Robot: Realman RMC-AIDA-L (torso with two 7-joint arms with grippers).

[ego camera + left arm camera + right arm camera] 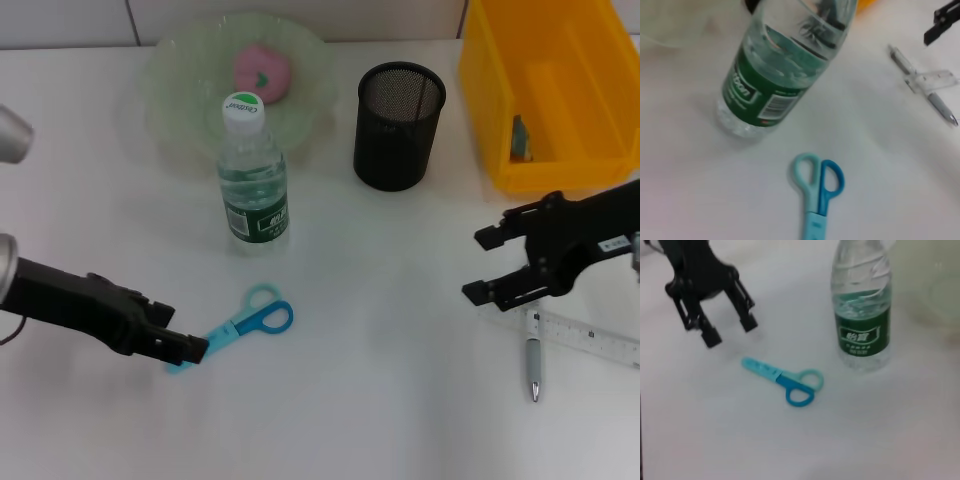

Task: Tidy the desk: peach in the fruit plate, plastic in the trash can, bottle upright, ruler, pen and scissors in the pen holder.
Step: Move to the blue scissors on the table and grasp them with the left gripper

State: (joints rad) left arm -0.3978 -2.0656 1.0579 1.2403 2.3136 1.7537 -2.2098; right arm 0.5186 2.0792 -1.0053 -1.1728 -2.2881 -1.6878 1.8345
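Left gripper (188, 350) is down low at the blade tip of the blue scissors (243, 321), jaws spread wide with nothing between them — the right wrist view shows both fingers (749, 322) splayed and apart from the blades. The scissors lie just ahead of those jaws, long axis running away from the gripper toward the water bottle (252, 170), handle loops at the far end. So the left arm is clearly the nearer one; the call here is a short advance along the blades, then a close.

Over on the other side, the right gripper (488, 265) hovers with its jaws parted and empty too, just above the clear ruler (590, 337) and the pen (533, 365), which cross one another.

Bottle already upright, peach (262, 70) sitting in the green fruit plate (170, 95). The black mesh pen holder (398, 125) stands well beyond the bottle, with the yellow bin (560, 100) beside it. The bottle stands left of the line from scissors to holder — a direct carry would pass beside it.
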